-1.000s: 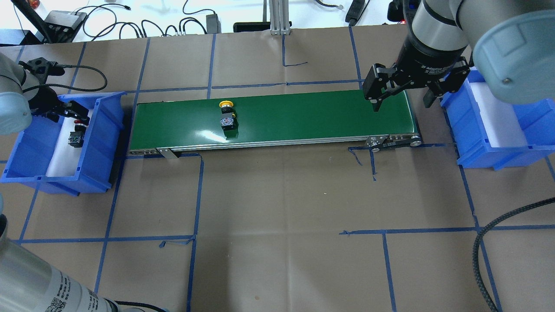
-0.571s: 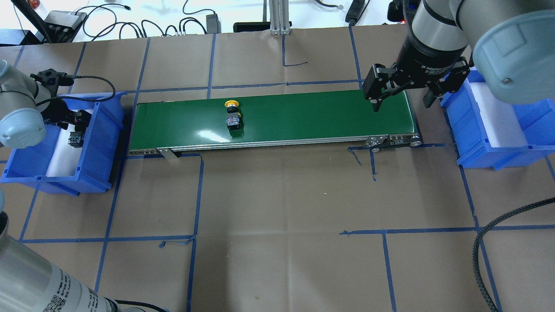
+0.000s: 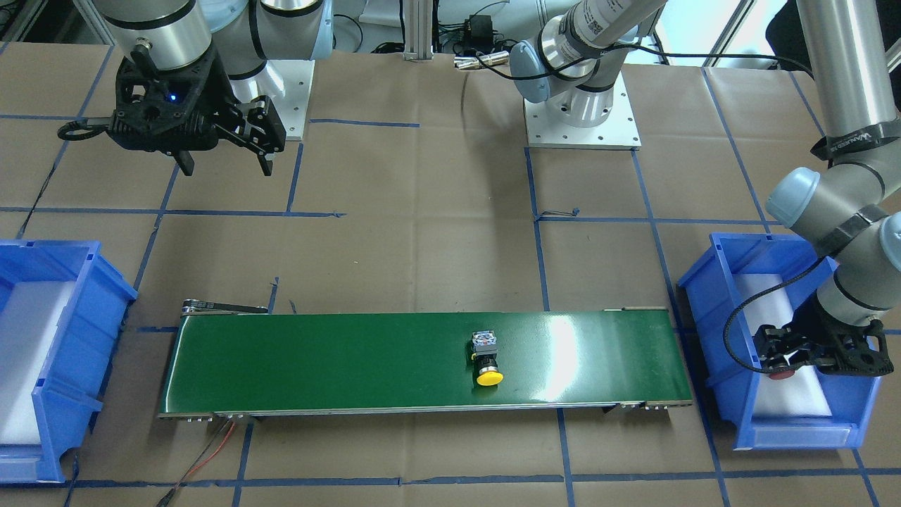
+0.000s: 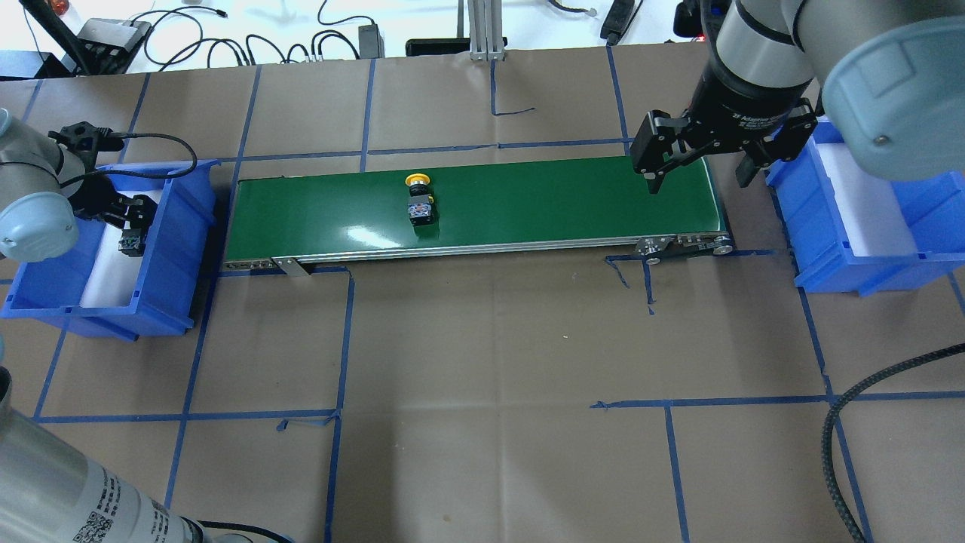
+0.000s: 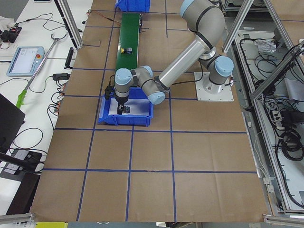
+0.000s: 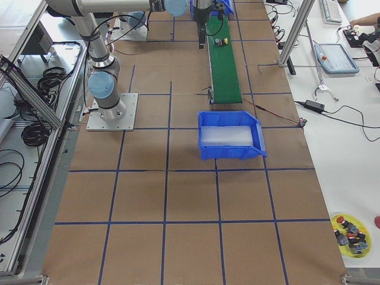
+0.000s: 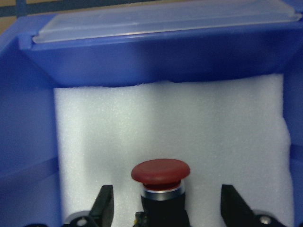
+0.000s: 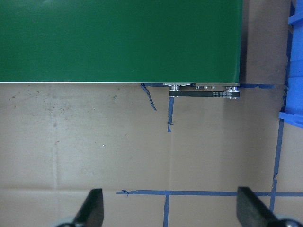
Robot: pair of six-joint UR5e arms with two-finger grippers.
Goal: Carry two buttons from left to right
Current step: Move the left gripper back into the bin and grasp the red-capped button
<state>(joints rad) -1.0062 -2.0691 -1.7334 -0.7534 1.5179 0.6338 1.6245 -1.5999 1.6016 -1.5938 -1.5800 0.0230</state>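
The yellow-capped button [image 4: 418, 200] [image 3: 486, 359] lies on its side on the green conveyor belt [image 4: 528, 196], left of its middle. Inside the left blue bin [image 4: 173, 249] [image 3: 711, 331], the red-capped button [image 7: 161, 172] [image 3: 780, 373] rests on white foam. My left gripper [image 7: 166, 194] [image 4: 130, 220] is low in that bin, open, with its fingers [image 7: 106, 203] standing either side of the red button without touching it. My right gripper [image 4: 697, 185] [image 3: 227, 171] hovers open and empty over the table beside the belt's right end.
The right blue bin [image 4: 829, 226] [image 3: 70, 317] holds only white foam and stands just past the belt's right end. Cables and boxes line the table's far edge [image 4: 226, 38]. A yellow dish of spare parts [image 6: 350, 228] sits far off at a table corner.
The yellow button has ridden the belt to the right. My left arm has shifted a little inside the left bin over the red button. The right arm has stayed put.
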